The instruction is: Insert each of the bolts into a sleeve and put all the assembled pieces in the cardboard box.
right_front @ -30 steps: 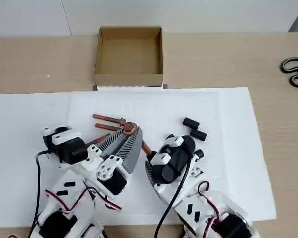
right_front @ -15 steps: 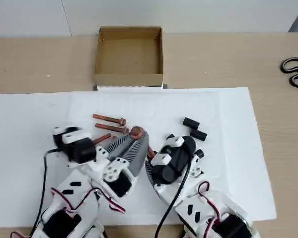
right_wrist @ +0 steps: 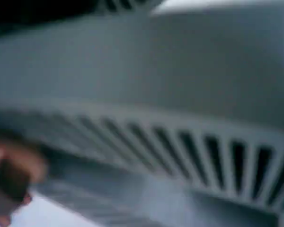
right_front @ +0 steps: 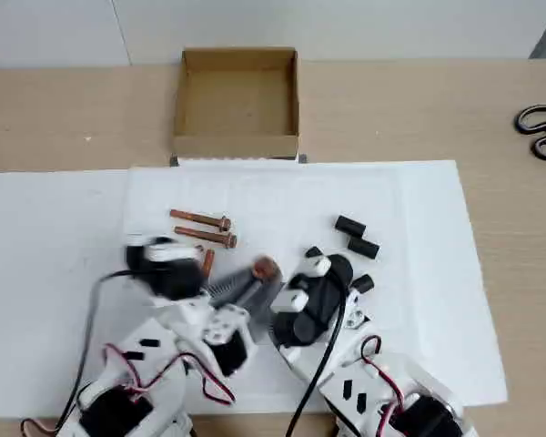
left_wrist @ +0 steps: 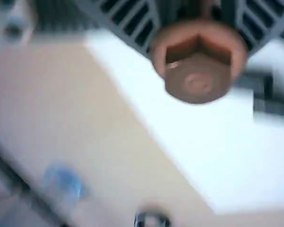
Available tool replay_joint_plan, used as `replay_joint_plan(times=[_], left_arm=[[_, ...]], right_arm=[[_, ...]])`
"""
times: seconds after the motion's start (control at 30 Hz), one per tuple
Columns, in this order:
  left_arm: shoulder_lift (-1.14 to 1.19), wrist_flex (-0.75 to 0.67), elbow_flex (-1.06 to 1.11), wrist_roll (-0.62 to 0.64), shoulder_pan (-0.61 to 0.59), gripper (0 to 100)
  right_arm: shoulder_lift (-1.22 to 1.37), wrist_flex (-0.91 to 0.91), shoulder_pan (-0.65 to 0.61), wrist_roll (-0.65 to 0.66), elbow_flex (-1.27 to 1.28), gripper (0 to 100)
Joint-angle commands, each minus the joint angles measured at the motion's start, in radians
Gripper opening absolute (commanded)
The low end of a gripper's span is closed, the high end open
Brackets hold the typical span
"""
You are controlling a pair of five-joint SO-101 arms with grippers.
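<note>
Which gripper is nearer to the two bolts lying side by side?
Left. The left gripper, holding a bolt, is beside the two bolts; the right gripper lies beyond it.

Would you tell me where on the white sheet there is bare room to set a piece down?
Free: the strip between the box and the bolts; the left end of the sheet; right of the sleeves. Crowded: the middle, around the left hand holding a bolt.

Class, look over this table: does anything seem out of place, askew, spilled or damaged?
Nothing looks spilled or damaged. The one stray item is a pair of scissors at the right edge of the table, off the white sheet and no part of the assembly job.
</note>
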Motion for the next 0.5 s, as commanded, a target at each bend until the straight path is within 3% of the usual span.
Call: replay_joint_plan(times=[0.0, 0.47], left_arm=[[-0.009, 0.038, -0.039, -0.026, 0.034, 0], [-0.009, 0.106, -0.015, -0.107, 0.031, 0]], right_arm=[[0.007, -0.030, -0.027, 0.018, -0.009, 0.3], [-0.002, -0.048, -0.025, 0.021, -0.014, 0.3]])
